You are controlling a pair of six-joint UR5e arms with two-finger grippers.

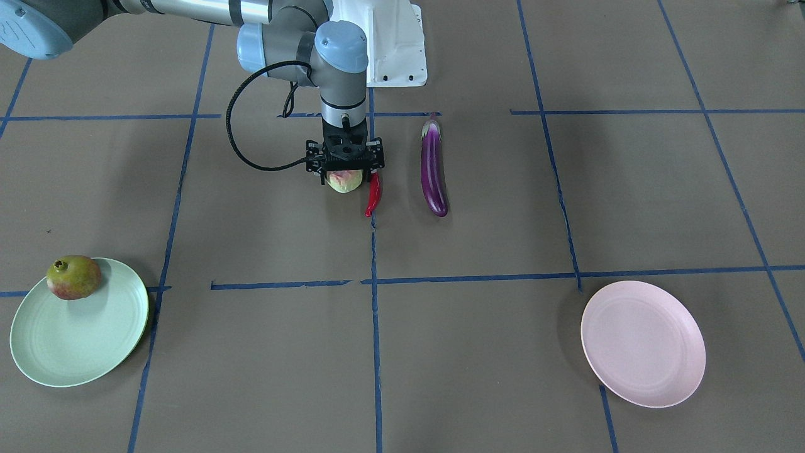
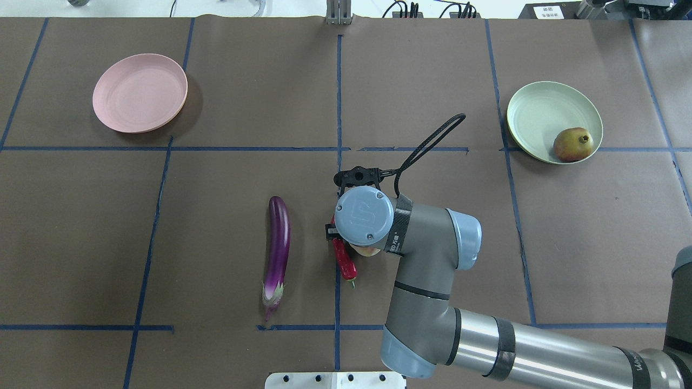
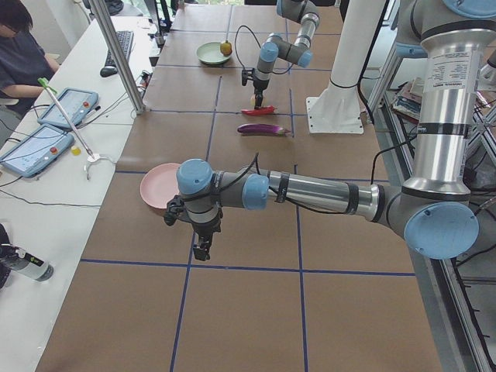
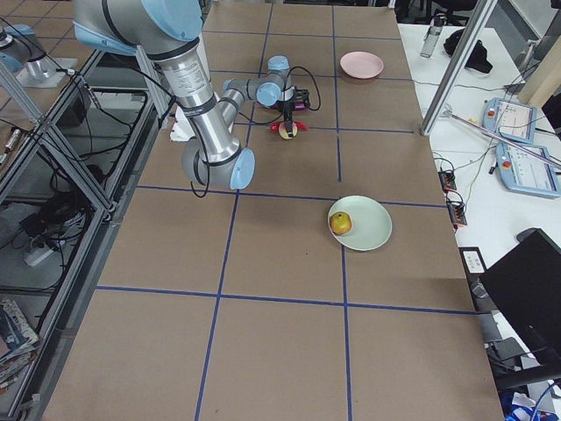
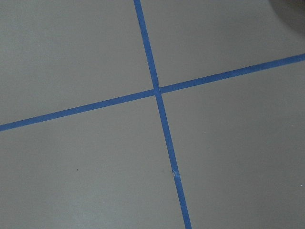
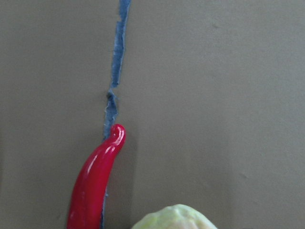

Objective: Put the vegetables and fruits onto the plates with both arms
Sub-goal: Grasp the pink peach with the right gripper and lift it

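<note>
"Peach [image 1: 344,181] first: where is it?"

"Near the middle of the table [image 1: 251,352], right under my right end effector [image 1: 344,171], which points straight down over it. The fingers stand wide apart and do not grip it."

"And around it?"

"The red chili [image 1: 373,196] lies just beside the peach, along a blue tape line [image 1: 376,314]. The purple eggplant [image 1: 433,170] lies near, roughly parallel, apart from both. The pomegranate [image 1: 73,277] sits on the mint green plate [image 1: 75,352], at the edge nearer me, well off to my right. The pink plate [image 1: 641,343] lies well off to my left."

"Your other arm?"

"My left end effector [image 3: 200,249] hangs over the table near the pink plate. It shows only from the side, but it is wide open. Its wrist camera shows two crossing tape lines."
</note>
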